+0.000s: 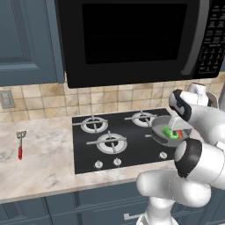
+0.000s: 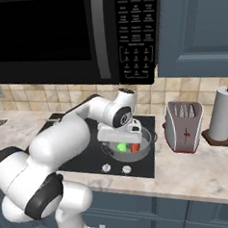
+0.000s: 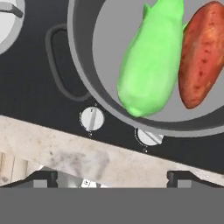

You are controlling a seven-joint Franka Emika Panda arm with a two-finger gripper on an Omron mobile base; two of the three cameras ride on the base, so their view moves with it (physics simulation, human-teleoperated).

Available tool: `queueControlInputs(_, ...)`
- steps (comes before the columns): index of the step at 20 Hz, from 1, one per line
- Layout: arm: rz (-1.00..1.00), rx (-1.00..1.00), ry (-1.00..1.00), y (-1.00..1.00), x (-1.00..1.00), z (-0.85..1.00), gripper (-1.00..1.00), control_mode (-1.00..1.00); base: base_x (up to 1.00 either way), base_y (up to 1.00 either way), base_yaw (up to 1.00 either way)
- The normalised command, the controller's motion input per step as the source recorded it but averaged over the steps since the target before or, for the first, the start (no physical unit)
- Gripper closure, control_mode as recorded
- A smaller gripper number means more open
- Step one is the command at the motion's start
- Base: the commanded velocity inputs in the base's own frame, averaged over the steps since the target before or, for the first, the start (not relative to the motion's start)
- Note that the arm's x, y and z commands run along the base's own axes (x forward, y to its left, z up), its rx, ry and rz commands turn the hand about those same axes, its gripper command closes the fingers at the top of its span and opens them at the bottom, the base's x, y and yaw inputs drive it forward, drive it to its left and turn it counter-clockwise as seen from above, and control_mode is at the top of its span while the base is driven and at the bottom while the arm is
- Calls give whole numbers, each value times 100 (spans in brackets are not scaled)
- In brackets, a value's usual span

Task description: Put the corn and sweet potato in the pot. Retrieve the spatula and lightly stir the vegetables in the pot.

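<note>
Hand view shows the gripper (image 3: 112, 177) with its finger tips spread wide and empty, hanging just above the pot (image 3: 83, 65), where the corn (image 3: 151, 65) and the sweet potato (image 3: 201, 54) lie side by side and touching. The left base view puts the spatula (image 1: 20, 144) well apart on the marble counter (image 1: 44, 162), left of the stove (image 1: 118, 140). The long swing there could clip the pot's rim, and the thin red handle lying flat could slip a careless pinch.
</note>
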Motion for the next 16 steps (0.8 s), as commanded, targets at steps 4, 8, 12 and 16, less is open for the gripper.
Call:
queueControlInputs(4,7,0,-3,29,-51,15,-100,-100,0,0,0)
queueControlInputs(8,8,0,0,32,-52,27,-100,-100,0,0,0)
queueControlInputs(12,7,0,0,36,-50,36,-100,-100,0,0,0)
queueControlInputs(16,4,0,0,35,-46,42,-100,-100,0,0,0)
